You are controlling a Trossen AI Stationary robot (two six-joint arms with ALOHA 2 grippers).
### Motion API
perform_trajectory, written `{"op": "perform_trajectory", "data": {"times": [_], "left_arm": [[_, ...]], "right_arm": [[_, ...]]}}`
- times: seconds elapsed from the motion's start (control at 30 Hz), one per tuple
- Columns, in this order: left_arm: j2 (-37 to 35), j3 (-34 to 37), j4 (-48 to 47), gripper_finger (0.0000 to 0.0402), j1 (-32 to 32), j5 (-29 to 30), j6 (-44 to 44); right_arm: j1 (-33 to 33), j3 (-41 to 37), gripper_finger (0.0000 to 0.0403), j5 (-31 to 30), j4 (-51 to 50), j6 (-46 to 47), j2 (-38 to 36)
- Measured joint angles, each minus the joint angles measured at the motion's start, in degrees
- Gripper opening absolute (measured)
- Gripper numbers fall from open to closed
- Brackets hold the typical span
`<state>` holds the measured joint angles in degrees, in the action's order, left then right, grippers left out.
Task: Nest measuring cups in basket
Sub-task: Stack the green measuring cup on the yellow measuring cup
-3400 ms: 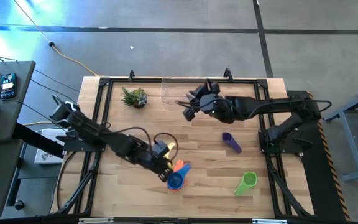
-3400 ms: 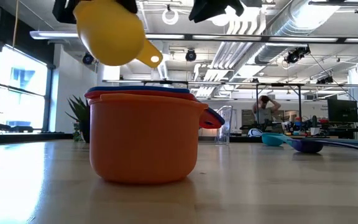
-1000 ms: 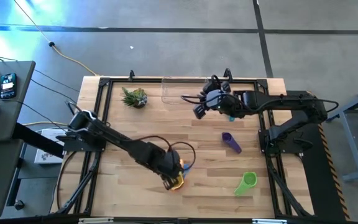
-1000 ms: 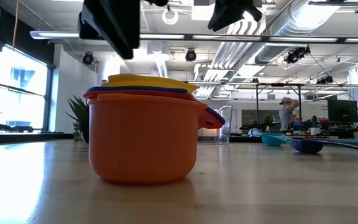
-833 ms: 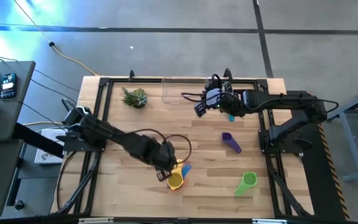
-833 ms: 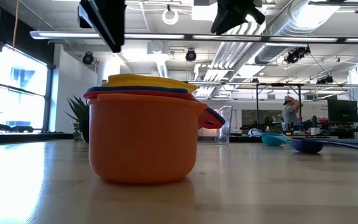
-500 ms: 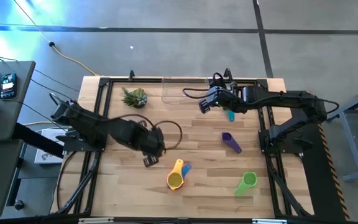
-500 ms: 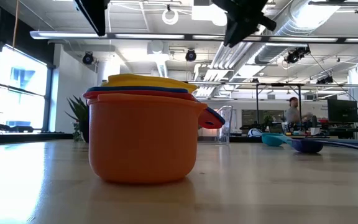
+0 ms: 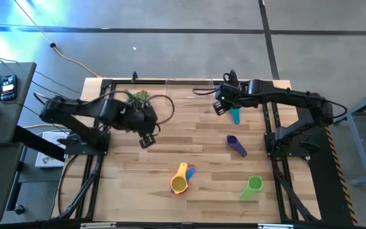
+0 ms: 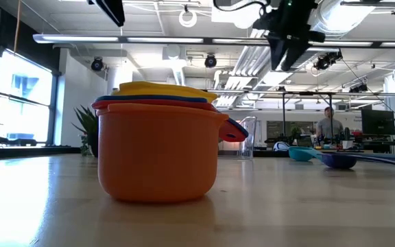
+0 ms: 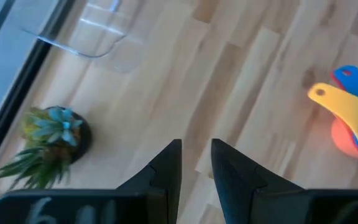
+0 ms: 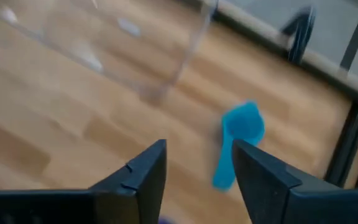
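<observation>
My left end effector (image 9: 146,140) hangs above the tabletop (image 9: 202,159) near the spiky green plant (image 9: 137,97), its fingers a narrow gap apart and empty. My right end effector (image 9: 219,107) is over the far side, just beside the teal measuring cup (image 9: 235,115), fingers spread with nothing between them. The stack of nested measuring cups (image 9: 180,181) sits near the front middle: orange at the bottom, yellow on top, with a blue handle showing; the low view hints at a red one too, though I cannot be sure. The purple measuring cup (image 9: 236,145) and green measuring cup (image 9: 251,186) lie apart toward my right. The clear basket (image 9: 188,89) stands at the far edge, seemingly holding no cups.
</observation>
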<state>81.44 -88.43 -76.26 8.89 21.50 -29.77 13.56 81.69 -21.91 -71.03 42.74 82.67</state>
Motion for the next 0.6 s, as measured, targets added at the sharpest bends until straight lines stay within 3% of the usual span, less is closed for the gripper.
{"op": "perform_trajectory", "data": {"times": [0.23, 0.6], "left_arm": [[-1.90, 0.00, -2.05, 0.0078, -5.30, 0.00, 3.06], [-2.33, 2.26, -2.20, 0.0078, -8.94, -0.24, 5.02]], "right_arm": [[-4.44, -0.02, 0.0181, 8.05, -8.97, 12.71, 0.01], [-23.16, -0.04, 0.0181, 10.43, -14.42, 42.11, 1.00]]}}
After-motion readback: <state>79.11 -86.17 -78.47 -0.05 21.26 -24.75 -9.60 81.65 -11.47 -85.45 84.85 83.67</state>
